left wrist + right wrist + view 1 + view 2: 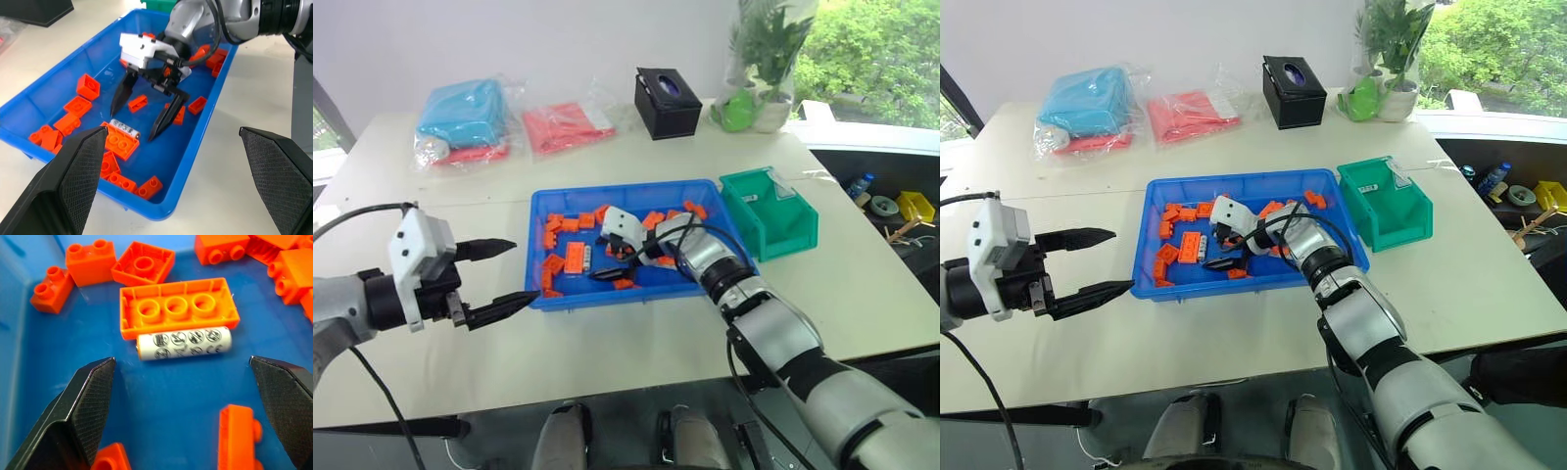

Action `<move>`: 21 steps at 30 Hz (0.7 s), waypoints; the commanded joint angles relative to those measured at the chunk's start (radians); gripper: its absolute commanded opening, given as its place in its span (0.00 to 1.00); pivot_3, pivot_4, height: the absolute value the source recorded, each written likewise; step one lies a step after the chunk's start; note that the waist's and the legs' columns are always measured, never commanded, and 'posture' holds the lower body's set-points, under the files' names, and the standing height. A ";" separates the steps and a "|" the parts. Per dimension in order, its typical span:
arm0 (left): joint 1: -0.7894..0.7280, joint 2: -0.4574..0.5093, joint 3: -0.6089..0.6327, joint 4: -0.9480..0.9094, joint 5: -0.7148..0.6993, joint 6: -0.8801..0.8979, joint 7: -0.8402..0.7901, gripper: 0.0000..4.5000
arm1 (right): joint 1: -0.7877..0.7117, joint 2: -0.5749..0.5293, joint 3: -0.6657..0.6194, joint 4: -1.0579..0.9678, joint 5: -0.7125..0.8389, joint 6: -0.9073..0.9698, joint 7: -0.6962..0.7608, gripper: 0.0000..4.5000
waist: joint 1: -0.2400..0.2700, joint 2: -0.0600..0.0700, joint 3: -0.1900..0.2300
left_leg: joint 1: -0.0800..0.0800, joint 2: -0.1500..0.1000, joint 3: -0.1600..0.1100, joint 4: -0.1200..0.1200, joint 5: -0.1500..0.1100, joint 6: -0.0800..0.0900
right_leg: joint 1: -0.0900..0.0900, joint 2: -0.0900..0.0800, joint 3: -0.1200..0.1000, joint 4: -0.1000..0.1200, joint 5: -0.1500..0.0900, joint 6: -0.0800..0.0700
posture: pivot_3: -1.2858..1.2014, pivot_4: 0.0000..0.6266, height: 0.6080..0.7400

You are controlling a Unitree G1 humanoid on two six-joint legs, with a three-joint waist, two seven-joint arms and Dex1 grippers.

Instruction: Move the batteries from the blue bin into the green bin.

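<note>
1. The blue bin (636, 294) sits at the middle of the table (607, 352), holding scattered orange bricks (576, 257) and one battery (183, 343) that can be seen.
2. The battery, a white cylinder with printed marks, lies on its side on the bin floor, touching the long edge of an upturned orange brick (178, 307).
3. The right gripper (145, 115) reaches into the bin from the right, fingers spread wide and grasping nothing.
4. In the right wrist view the battery lies in the gap ahead of the two black fingertips (90, 396), apart from both; neither finger touches it.
5. In the left wrist view the right gripper's fingertips point down at the bin floor, one near each end of the battery (124, 127) with the large brick beside it.
6. The left gripper (494, 279) hangs over the bare table just left of the bin's near-left corner, fingers apart and empty.
7. The green bin (769, 211) stands just beside the right end of the blue bin, its cut-away front toward the near side.
8. At the far side of the table lie a light-blue wrapped bundle (462, 116), a red wrapped bundle (566, 125), a black box (668, 102) and a potted plant (759, 69).
</note>
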 commanded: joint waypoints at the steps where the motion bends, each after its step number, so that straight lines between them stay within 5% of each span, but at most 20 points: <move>1: -0.023 0.014 0.017 -0.006 -0.013 -0.001 0.011 1.00 | -0.026 0.024 -0.035 0.018 -0.006 -0.018 -0.026 0.99 | 0.000 0.000 0.000 | 0.000 0.000 0.000 0.000 0.000 0.000 | 0.000 0.000 0.000 0.000 0.000 0.000 | 0.52 0.24 0.36; 6: -0.052 0.018 0.001 -0.008 -0.023 0.004 0.028 1.00 | -0.027 0.041 -0.056 0.052 -0.023 -0.036 -0.055 0.99 | 0.001 -0.002 -0.001 | 0.000 0.000 0.000 0.000 0.000 0.000 | 0.000 0.000 0.000 0.000 0.000 0.000 | 0.52 0.24 0.36; 9: -0.068 0.025 -0.004 -0.001 -0.026 0.007 0.031 1.00 | -0.025 0.044 -0.068 0.064 -0.030 -0.046 -0.062 0.82 | 0.001 -0.002 -0.001 | 0.000 0.000 0.000 0.000 0.000 0.000 | 0.000 0.000 0.000 0.001 0.000 0.000 | 0.52 0.24 0.36; 12: -0.077 0.030 0.000 0.009 -0.026 0.009 0.024 1.00 | -0.023 0.046 -0.078 0.066 -0.037 -0.051 -0.061 0.49 | 0.000 -0.002 -0.001 | 0.000 0.000 0.000 0.000 0.000 0.000 | 0.000 0.000 0.000 0.001 0.000 0.000 | 0.52 0.24 0.36; 17: -0.110 0.023 -0.037 0.030 -0.014 -0.004 0.019 1.00 | -0.008 0.011 -0.105 -0.018 -0.020 -0.031 -0.053 0.49 | 0.003 -0.002 -0.001 | 0.000 0.000 0.000 0.000 0.000 0.000 | 0.000 0.000 0.000 0.001 0.000 0.000 | 0.52 0.24 0.36; 21: -0.137 0.010 -0.084 0.039 -0.010 -0.016 0.013 1.00 | 0.073 -0.084 -0.180 -0.356 0.064 0.145 -0.031 0.49 | 0.007 -0.002 -0.001 | -0.001 0.000 0.000 0.001 0.000 0.000 | 0.000 -0.001 0.000 0.001 0.000 0.000 | 0.52 0.24 0.36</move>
